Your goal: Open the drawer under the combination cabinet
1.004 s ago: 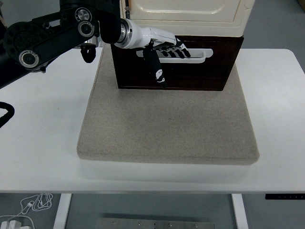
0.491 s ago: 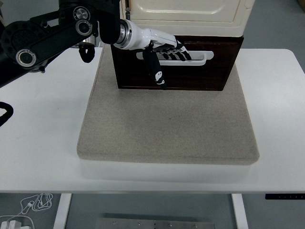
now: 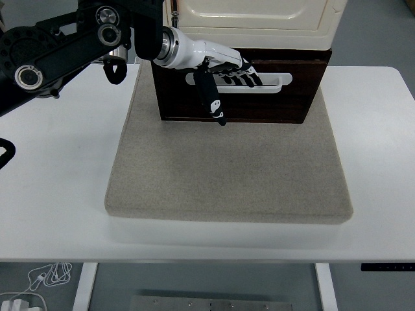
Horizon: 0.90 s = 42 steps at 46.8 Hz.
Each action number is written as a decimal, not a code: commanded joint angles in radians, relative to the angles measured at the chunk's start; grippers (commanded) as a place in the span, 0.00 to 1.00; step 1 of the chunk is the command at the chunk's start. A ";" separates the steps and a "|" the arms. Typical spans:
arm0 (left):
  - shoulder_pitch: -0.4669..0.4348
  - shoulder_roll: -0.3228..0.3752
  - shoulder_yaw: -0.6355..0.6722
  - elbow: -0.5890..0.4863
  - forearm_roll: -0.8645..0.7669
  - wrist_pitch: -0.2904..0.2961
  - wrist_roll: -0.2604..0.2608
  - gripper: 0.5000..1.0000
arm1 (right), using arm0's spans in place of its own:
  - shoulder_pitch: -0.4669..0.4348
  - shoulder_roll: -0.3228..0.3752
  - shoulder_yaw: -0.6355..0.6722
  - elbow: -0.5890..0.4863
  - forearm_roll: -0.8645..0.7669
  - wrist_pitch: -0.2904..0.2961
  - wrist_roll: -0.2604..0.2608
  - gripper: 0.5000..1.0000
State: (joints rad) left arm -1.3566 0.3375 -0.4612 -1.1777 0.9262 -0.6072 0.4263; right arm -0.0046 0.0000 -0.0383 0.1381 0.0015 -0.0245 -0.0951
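A cream cabinet (image 3: pixel 259 23) stands at the back of a grey pad (image 3: pixel 227 168). Under it is a dark brown drawer (image 3: pixel 272 103) with a white handle (image 3: pixel 275 81) across its front. The drawer front stands out a little from under the cabinet. My left hand (image 3: pixel 227 71) reaches in from the upper left, its white and black fingers (image 3: pixel 243 70) curled over the middle of the handle. Its thumb (image 3: pixel 213 100) hangs down in front of the drawer face. My right hand is out of view.
The white table (image 3: pixel 58 181) spreads around the pad on the left, right and front. Below its near left edge a white cable (image 3: pixel 39 282) lies on the floor. The black left arm (image 3: pixel 58 52) crosses the table's back left corner.
The drawer front has come slightly forward, toward the near edge, with my left hand on its handle. The hand has shifted a little with it.
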 commanded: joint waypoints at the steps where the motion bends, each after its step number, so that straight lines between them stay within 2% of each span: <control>1: 0.001 0.005 -0.002 -0.003 -0.001 -0.004 0.000 0.96 | 0.000 0.000 0.000 0.000 0.000 0.000 0.000 0.86; 42: -0.004 0.020 -0.017 -0.025 -0.021 -0.004 0.000 0.96 | 0.000 0.000 0.000 0.000 0.000 0.000 0.000 0.86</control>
State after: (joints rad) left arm -1.3588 0.3599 -0.4783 -1.2030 0.9047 -0.6108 0.4264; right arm -0.0046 0.0000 -0.0383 0.1381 0.0017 -0.0245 -0.0951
